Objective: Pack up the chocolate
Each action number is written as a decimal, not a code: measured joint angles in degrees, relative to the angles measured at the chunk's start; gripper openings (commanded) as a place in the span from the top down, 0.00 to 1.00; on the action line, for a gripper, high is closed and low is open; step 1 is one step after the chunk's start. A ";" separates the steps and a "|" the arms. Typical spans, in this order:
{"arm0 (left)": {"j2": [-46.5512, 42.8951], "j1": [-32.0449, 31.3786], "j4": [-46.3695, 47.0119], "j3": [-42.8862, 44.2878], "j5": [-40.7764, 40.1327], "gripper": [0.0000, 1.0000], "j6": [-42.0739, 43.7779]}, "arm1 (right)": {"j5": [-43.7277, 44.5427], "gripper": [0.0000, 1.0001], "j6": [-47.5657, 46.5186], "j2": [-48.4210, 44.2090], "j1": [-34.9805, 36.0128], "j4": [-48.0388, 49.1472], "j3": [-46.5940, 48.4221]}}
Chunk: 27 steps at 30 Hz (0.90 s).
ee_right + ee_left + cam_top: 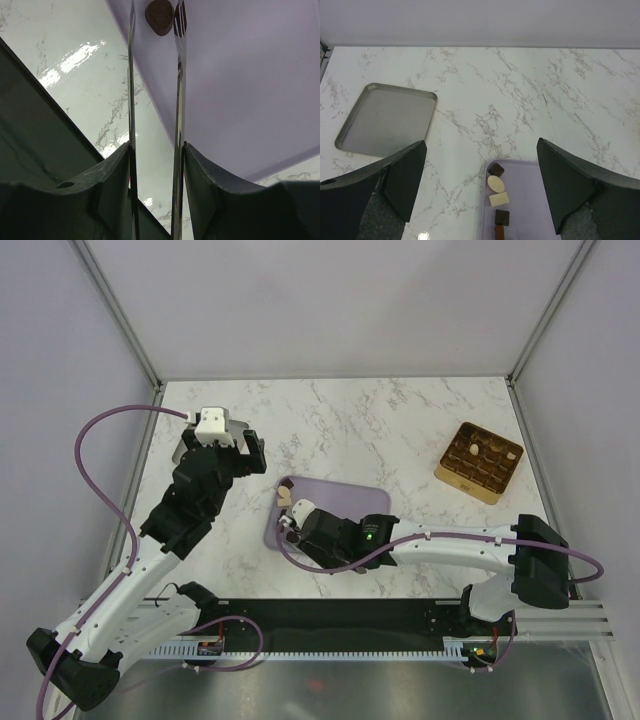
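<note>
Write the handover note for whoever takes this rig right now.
Left gripper: open, empty, over the table near the lilac tray.
Right gripper: shut on tongs, tips either side of a brown piece on that tray, not clearly pinched.
Chocolates: several at the tray's left end; box far right.
Done: some box cells seem filled; count unclear.
Left: pinch, carry to box, repeat.

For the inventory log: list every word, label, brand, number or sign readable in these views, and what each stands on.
None: no word, number or brand reads in any view.
Gold box: any print is too small to tell.
Tags at the arm bases: too small to read.
Right wrist: a green light, no characters.
Lilac tray, steel tray, chocolates, metal tongs: unmarked where visible.
</note>
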 measured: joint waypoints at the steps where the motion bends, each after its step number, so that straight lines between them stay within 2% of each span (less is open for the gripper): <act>1: 0.00 0.00 0.00 0.00 -0.02 0.00 0.00 | 0.00 0.49 -0.04 0.24 0.28 0.04 -0.11; 19: 0.00 0.00 0.00 0.00 -0.28 0.00 0.02 | 6.12 0.59 0.42 1.97 1.75 -1.88 -0.09; 27: 0.00 0.00 0.00 0.00 -0.37 0.00 0.02 | 6.97 0.62 2.93 -1.11 -3.48 -6.10 0.00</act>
